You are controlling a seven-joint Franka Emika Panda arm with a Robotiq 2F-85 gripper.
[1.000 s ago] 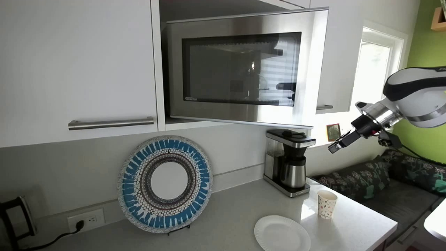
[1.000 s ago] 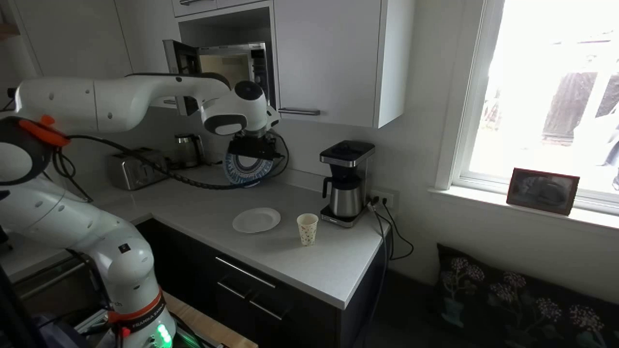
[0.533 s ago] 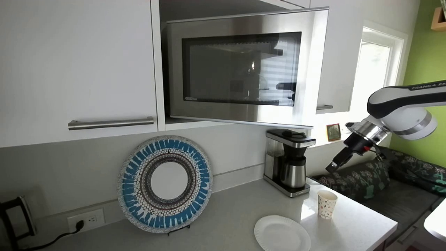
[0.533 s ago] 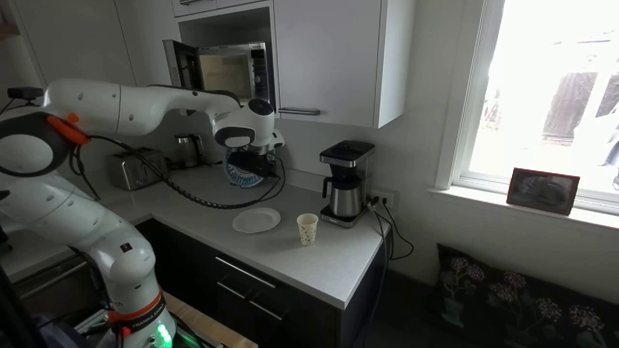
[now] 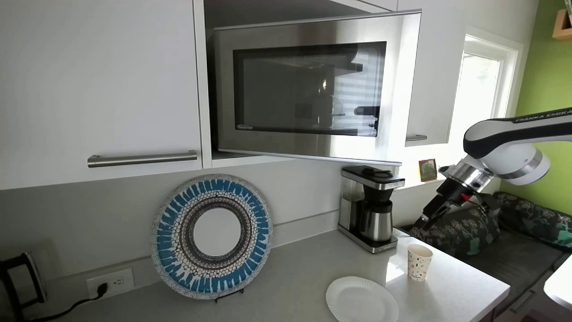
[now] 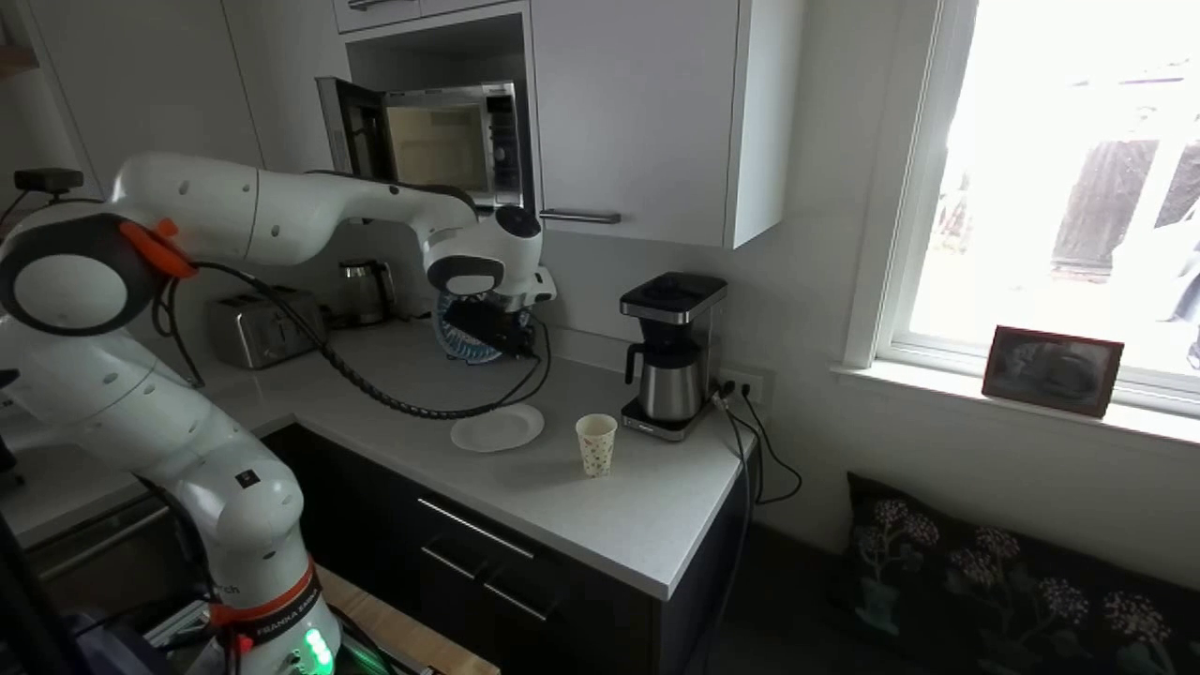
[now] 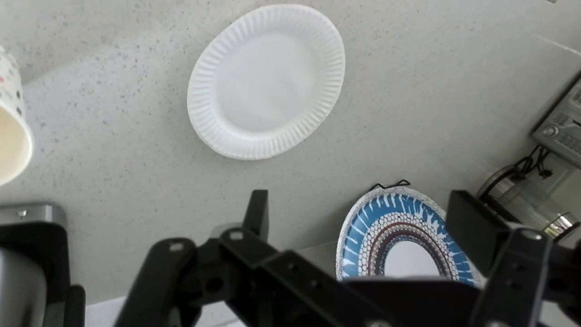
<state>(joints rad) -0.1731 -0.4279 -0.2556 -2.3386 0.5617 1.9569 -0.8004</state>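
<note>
Now | pincer [image 7: 365,218] spread | coffee maker [image 6: 669,361] near cup [image 6: 596,448] (upright) | microwave door [image 5: 308,91] swung out

A strip of counter [image 6: 561,450] leaves a passage between the paper plate [image 6: 497,427] and the paper cup [image 6: 596,445]. Behind the cup, the coffee maker [image 6: 667,356] blocks the way; behind the plate, the upright blue-ringed disc [image 5: 212,236] does too. Higher up, the microwave door [image 5: 308,89] (swung open) juts out.

1 white paper plate [image 7: 268,81] w/ fluted rim lies flat on counter [image 6: 623,525], nr 1 upright speckled cup [image 6: 596,448].
</note>
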